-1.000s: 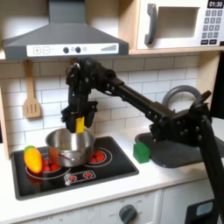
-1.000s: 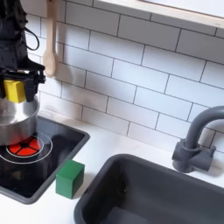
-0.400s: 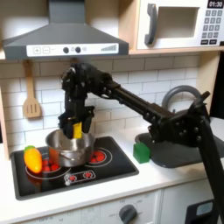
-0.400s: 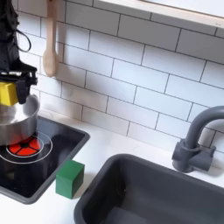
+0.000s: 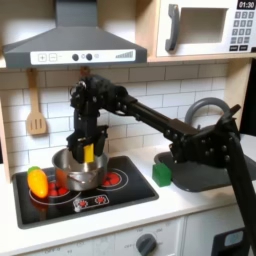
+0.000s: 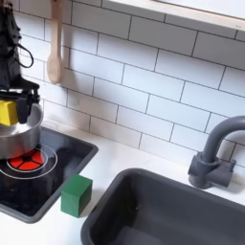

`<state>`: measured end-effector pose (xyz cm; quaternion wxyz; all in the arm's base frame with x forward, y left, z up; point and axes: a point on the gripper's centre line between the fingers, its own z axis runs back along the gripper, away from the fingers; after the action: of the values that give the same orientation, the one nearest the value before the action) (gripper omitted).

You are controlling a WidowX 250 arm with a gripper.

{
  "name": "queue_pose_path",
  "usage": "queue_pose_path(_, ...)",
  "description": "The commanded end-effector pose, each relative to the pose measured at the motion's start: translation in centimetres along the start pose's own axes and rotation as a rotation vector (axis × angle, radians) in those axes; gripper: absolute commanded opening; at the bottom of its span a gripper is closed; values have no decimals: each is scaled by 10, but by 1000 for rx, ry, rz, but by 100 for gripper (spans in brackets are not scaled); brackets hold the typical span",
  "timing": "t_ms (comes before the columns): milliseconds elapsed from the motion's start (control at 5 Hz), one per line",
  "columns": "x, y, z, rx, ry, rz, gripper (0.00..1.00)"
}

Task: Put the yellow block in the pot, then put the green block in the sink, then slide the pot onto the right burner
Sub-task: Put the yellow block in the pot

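Gripper clamped on yellow block over steel pot; looks light, rigid, slick — pinch flat opposite faces.

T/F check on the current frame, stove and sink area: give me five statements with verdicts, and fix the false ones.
1. The gripper holds the yellow block just above the pot. True.
2. The green block lies in the sink. False: it sits on the counter between stove and sink.
3. The pot sits on the burner at the first exterior view's left. True.
4. The wooden spoon is inside the pot. False: it hangs on the tiled wall.
5. The jaws are open and empty. False: they are shut on the yellow block.
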<state>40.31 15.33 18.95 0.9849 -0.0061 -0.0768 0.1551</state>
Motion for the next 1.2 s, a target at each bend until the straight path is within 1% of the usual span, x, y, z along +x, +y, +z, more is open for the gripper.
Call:
queue_pose_path(0,-1,5,-4,6,16,14,0)
queue_pose_path(200,-1,3,-5,9,21,10,0)
queue_pose_path(400,-1,3,-7,24,27,8,0)
queue_pose_path(600,-1,6,-13,37,42,13,0)
queue_pose_path(800,0,9,-22,42,63,21,0)
queue_pose_path(1000,1,8,-22,35,67,20,0)
